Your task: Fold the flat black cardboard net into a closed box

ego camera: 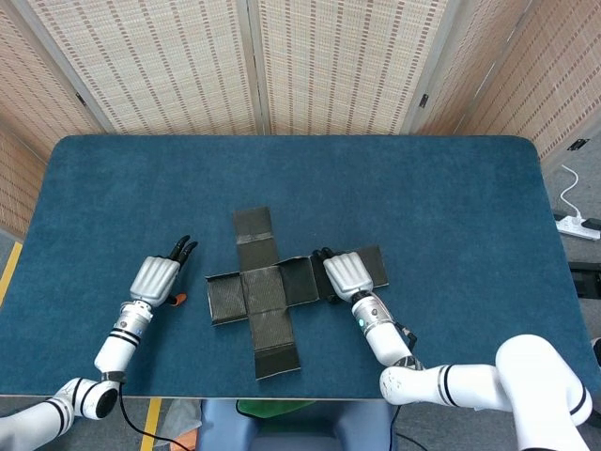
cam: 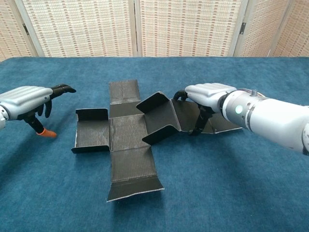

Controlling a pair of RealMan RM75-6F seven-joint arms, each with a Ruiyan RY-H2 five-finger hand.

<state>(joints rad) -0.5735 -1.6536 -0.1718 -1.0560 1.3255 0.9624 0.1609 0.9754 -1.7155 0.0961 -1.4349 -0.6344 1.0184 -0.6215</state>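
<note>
Woven-reed screens back a blue felt table [ego camera: 451, 188], w/ the black cardboard net [ego camera: 272, 287] lying near its middle, between the two robot hands.

Progress: early. Net is mostly flat, cross-shaped. Only the arm on the right robot hand's side is lifted and creased; four side flaps stand up steeply. No walls standing, no closed box. Left to do, as I judge it: raise all side panels, tuck flaps, close lid, i.e. nearly everything.

Right robot hand [cam: 205, 94] sits on the net's right arm, fingers curled down over the panel just behind the raised fold; looks like pressing or hooking it, but can't tell if it truly grips. Left robot hand [cam: 26, 99] hovers off the net's left end, apart from it, fingers loosely spread, holding nothing; an orange tip [cam: 46, 132] shows just below it.

Views: chest cam shows the fold's height and upturned flaps; head cam flattens these but gives the whole cross outline and both forearms.
</note>
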